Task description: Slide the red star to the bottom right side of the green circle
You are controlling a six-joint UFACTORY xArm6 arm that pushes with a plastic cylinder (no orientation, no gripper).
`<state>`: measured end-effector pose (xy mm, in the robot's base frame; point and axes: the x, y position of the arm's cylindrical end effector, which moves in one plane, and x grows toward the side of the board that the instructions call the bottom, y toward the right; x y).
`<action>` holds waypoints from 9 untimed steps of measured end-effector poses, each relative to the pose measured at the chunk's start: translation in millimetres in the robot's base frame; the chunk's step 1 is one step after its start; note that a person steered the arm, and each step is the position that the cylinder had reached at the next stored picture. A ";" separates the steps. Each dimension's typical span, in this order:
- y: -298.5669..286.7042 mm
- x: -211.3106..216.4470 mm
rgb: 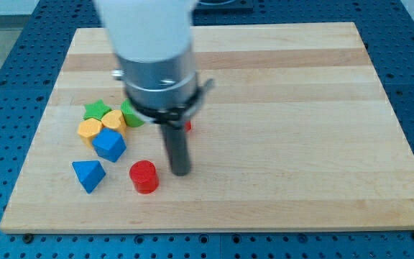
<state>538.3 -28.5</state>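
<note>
Only a small red sliver of the red star shows, at the right of the rod; the arm hides the rest. The green circle lies to its left, partly hidden by the arm's grey body. My tip rests on the board below the red star and to the right of a red cylinder. The tip touches no block.
A cluster sits at the view's left: a green star, two yellow blocks, a blue block and a blue triangle. The wooden board lies on a blue table.
</note>
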 end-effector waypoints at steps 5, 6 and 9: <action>-38.0 -68.1; -57.9 -72.6; -43.5 -41.7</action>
<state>496.6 -72.0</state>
